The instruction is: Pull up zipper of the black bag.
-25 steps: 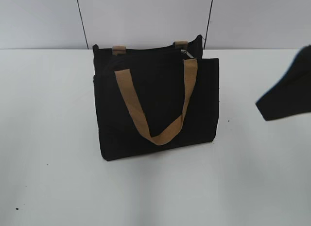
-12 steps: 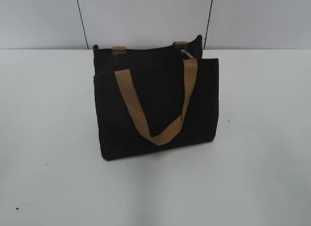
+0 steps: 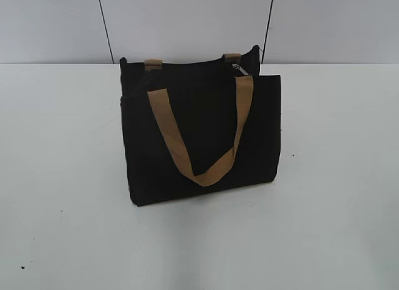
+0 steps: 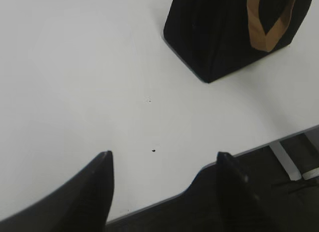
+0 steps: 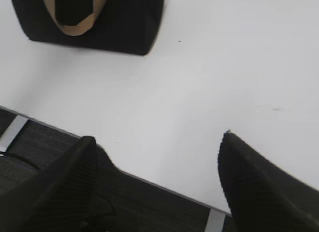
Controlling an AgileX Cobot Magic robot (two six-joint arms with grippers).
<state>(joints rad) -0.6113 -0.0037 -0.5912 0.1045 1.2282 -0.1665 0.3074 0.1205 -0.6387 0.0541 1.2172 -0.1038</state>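
Note:
The black bag (image 3: 199, 137) stands upright in the middle of the white table, with a tan handle (image 3: 187, 149) hanging down its front. The zipper's silvery pull tab (image 3: 240, 68) sits at the right end of the bag's top edge. The bag's lower corner shows in the left wrist view (image 4: 219, 37) and in the right wrist view (image 5: 114, 22). My left gripper (image 4: 164, 159) is open and empty over the table's front edge, far from the bag. My right gripper (image 5: 157, 142) is open and empty over the front edge too. Neither arm shows in the exterior view.
The white table (image 3: 336, 196) runs to a grey wall at the back. Its front edge (image 4: 279, 139) drops to dark floor with metal frame bars (image 5: 15, 129).
The right arm, seen at the right edge of the exterior view one second ago, has left that view. The bag has not moved.

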